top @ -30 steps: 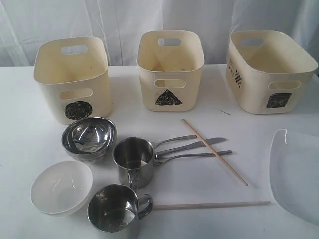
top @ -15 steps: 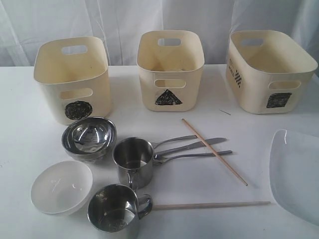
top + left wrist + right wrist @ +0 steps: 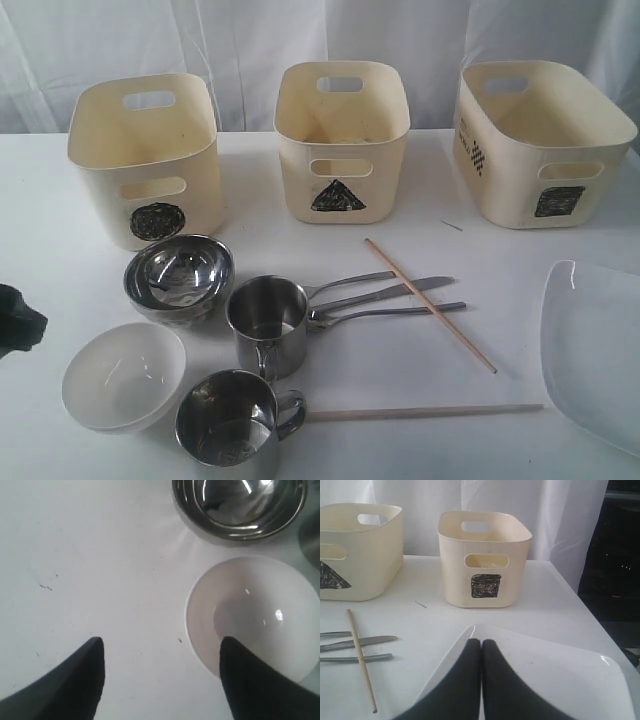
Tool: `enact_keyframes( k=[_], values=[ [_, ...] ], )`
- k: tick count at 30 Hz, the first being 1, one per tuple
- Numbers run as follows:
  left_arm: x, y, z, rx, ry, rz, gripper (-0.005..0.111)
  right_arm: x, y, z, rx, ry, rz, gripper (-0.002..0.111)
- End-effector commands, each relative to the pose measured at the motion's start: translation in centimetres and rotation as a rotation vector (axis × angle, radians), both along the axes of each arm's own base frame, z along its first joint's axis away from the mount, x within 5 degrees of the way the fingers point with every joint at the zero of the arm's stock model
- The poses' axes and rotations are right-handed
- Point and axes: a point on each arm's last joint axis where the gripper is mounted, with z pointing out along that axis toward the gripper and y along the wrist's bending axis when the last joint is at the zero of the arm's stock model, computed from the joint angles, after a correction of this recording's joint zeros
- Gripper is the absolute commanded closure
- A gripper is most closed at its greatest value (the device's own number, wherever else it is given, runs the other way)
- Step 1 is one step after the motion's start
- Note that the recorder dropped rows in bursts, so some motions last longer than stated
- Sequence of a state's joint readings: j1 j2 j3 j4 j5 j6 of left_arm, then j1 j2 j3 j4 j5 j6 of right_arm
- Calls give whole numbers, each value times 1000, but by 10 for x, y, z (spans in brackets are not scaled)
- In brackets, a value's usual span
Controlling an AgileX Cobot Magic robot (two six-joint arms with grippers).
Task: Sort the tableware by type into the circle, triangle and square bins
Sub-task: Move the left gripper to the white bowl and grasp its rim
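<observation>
Hovering left fingers (image 3: 70, 685) spread, one over white bowl (image 3: 260, 600) (possibly touching)

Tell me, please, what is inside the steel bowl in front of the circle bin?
A second steel bowl sits nested inside the outer steel bowl, and it looks empty. Whether more bowls lie between them is hidden by their walls.

The left pincer (image 3: 161, 642) has two matte black fingers (image 3: 80, 680), broad at the base and tapering to blunt tips. The right pincer (image 3: 481, 642) has the same smooth black fingers (image 3: 455, 690). At the left edge of the exterior view, the left arm (image 3: 15, 318) shows only as a lumpy black end.
</observation>
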State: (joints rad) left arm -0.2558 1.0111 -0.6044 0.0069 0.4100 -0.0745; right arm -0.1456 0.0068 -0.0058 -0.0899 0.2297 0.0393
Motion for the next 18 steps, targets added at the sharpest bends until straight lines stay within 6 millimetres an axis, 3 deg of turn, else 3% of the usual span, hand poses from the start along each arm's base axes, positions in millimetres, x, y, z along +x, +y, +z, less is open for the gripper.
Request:
enact_keyframes(
  k=[1, 7, 18],
  values=[
    [18, -7, -16, 25, 100, -13, 38, 0, 0, -1, 23, -15, -8, 108],
    [35, -16, -22, -19, 155, -15, 38, 0, 0, -1, 15, -14, -7, 108],
    [48, -27, -42, -66, 214, -63, 38, 0, 0, -1, 16, -12, -7, 108]
  ],
)
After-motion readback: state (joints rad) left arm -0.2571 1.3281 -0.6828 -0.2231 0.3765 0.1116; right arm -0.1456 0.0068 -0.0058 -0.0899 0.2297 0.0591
